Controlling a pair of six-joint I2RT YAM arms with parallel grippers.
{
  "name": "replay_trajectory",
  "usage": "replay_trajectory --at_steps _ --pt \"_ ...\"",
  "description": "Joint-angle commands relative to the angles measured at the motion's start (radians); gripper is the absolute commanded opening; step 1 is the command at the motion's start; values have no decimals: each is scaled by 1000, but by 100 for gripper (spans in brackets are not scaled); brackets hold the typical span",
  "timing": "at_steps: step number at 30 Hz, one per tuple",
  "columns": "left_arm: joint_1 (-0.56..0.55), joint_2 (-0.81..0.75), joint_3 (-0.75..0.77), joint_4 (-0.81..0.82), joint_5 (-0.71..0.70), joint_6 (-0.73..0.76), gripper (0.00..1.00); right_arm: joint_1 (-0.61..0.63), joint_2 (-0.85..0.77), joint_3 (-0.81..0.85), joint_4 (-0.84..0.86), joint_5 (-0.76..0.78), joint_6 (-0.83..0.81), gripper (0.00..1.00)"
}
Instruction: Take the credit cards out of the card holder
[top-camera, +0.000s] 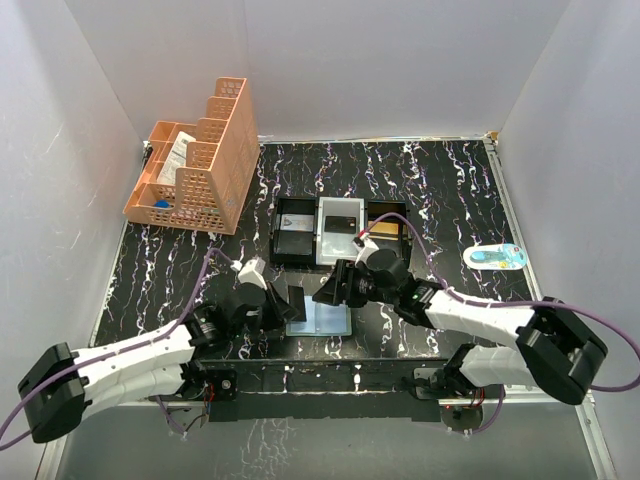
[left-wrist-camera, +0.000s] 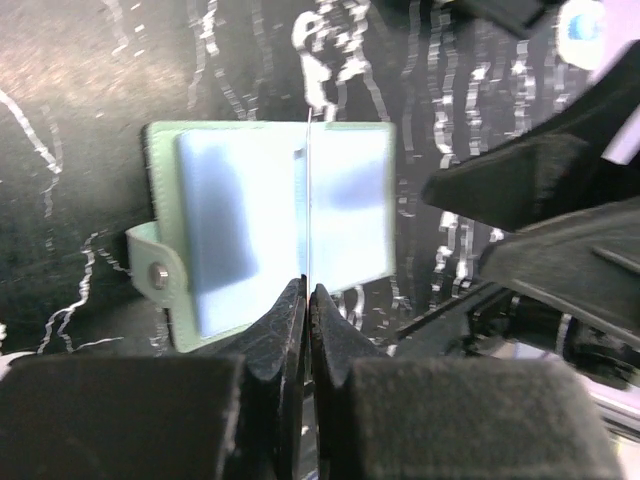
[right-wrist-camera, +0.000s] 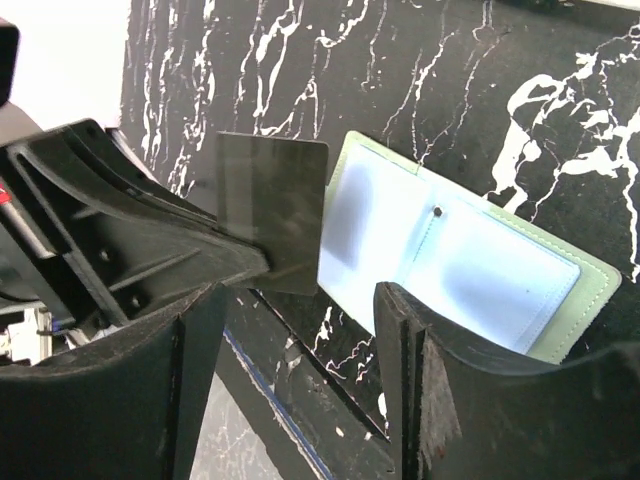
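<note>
The card holder (top-camera: 325, 318) lies open on the black marbled table, its pale blue two-panel inside facing up. It also shows in the left wrist view (left-wrist-camera: 240, 230) and the right wrist view (right-wrist-camera: 460, 265). My left gripper (top-camera: 288, 305) is shut on a dark credit card (top-camera: 299, 300) and holds it upright over the holder's left part. In the left wrist view the card (left-wrist-camera: 309, 190) shows edge-on between my shut fingertips (left-wrist-camera: 308, 292). In the right wrist view the card (right-wrist-camera: 272, 212) is a dark rectangle. My right gripper (top-camera: 337, 287) is open and empty just above the holder's far edge.
A black-and-white three-compartment tray (top-camera: 284, 245) stands just behind the holder. An orange lattice organiser (top-camera: 200, 165) stands at the back left. A small white and blue object (top-camera: 495, 256) lies at the right. White walls close in the table on three sides.
</note>
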Motion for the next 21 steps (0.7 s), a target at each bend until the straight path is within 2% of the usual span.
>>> replay_trajectory --at_steps 1,6,11,17,21 --pt "5 -128 -7 55 10 76 0 3 -73 -43 76 -6 -13 62" --pt "31 -192 6 18 83 144 0 3 -159 -110 145 50 25 72" --pt "87 -254 -17 67 212 188 0 3 -219 -249 437 -22 41 74" --pt "284 -285 -84 237 562 165 0 1 -252 -248 435 -50 39 74" --pt "307 -232 -89 343 710 156 0 1 -249 -288 584 -99 84 74"
